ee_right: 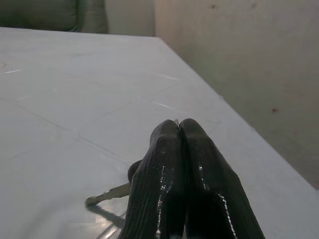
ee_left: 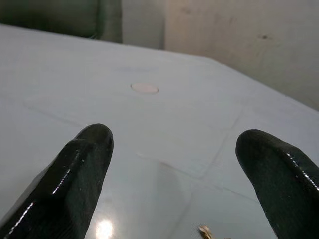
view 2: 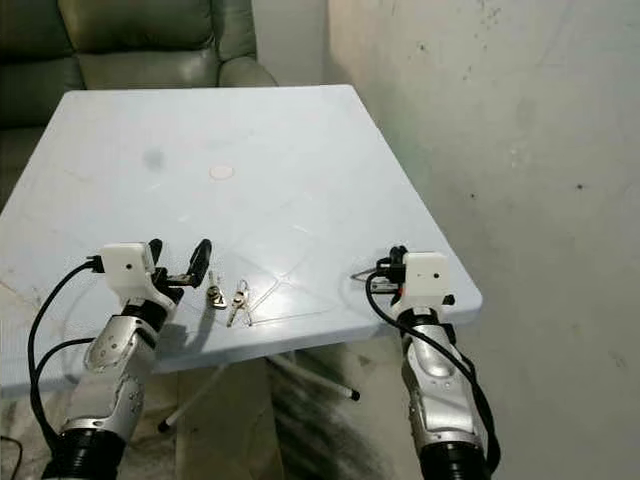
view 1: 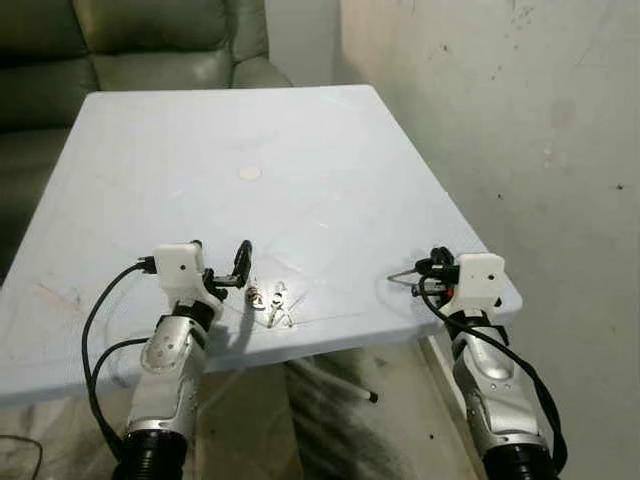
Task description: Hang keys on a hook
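Standing at a pale blue surface with a green sofa behind and a stained wall to the right. Past the picking-up step, with other keys still lying loose near the front edge. Left tool spread open, just beside them. Right tool pinched tight on one key by the right corner. Next: turning right, away from the table, with the held key. No hook seen anywhere; small round mark mid-surface.

Pale blue table, silver keys, black fingers, dark green sofa, cream stained wall.
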Motion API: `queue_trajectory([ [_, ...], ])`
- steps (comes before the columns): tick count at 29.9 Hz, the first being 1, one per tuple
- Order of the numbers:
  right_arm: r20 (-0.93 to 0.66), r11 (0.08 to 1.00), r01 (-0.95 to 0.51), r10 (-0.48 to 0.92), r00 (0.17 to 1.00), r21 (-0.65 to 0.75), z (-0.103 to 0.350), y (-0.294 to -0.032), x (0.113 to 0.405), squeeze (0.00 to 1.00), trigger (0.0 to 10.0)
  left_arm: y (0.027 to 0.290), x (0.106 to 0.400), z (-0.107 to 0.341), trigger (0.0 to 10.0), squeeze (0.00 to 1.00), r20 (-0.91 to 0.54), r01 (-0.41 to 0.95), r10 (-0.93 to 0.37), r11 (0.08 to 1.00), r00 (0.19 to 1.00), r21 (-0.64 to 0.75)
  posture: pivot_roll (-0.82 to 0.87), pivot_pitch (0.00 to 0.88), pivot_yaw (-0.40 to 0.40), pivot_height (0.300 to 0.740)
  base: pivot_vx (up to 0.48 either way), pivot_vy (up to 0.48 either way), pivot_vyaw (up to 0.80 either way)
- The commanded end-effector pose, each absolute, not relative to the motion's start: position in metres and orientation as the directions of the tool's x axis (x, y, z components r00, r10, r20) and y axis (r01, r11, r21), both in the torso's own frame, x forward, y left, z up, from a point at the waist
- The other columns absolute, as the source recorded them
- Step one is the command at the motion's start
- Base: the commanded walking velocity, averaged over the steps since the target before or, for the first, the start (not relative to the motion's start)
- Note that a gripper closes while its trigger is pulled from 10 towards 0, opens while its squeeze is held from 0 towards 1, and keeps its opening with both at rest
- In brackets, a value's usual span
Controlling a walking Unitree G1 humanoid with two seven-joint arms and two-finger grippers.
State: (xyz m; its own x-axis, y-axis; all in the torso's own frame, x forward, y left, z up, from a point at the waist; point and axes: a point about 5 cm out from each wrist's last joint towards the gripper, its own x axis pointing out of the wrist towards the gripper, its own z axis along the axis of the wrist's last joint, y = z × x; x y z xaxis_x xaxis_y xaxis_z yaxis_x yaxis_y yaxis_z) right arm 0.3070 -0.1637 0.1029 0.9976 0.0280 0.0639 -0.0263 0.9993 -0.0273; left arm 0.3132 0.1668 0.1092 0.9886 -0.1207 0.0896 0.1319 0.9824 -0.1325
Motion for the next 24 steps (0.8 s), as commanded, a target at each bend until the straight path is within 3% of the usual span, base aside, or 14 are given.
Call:
queue_trajectory([
  [1, 0.069, 0.999, -0.029, 0.031, 0.997, -0.027, 0.1051, -0.1604, 0.3064, 0.0, 10.0, 0.1691, 0.3139, 0.1089, 10.0, 0.0, 0.086, 0.123, -0.114, 0.987, 0.99, -0.107, 0.0, 0.034, -0.01, 0.74, 0.0, 0.0, -0.77],
  [24, 0.065, 0.999, -0.024, 0.027, 0.998, -0.041, 0.1051, -0.1628, 0.3048, 0.0, 10.0, 0.1669, 0.3136, 0.1058, 10.0, 0.0, 0.072, 0.122, -0.115, 0.986, 0.991, -0.111, 0.0, 0.04, -0.012, 0.74, 0.0, 0.0, -0.77],
])
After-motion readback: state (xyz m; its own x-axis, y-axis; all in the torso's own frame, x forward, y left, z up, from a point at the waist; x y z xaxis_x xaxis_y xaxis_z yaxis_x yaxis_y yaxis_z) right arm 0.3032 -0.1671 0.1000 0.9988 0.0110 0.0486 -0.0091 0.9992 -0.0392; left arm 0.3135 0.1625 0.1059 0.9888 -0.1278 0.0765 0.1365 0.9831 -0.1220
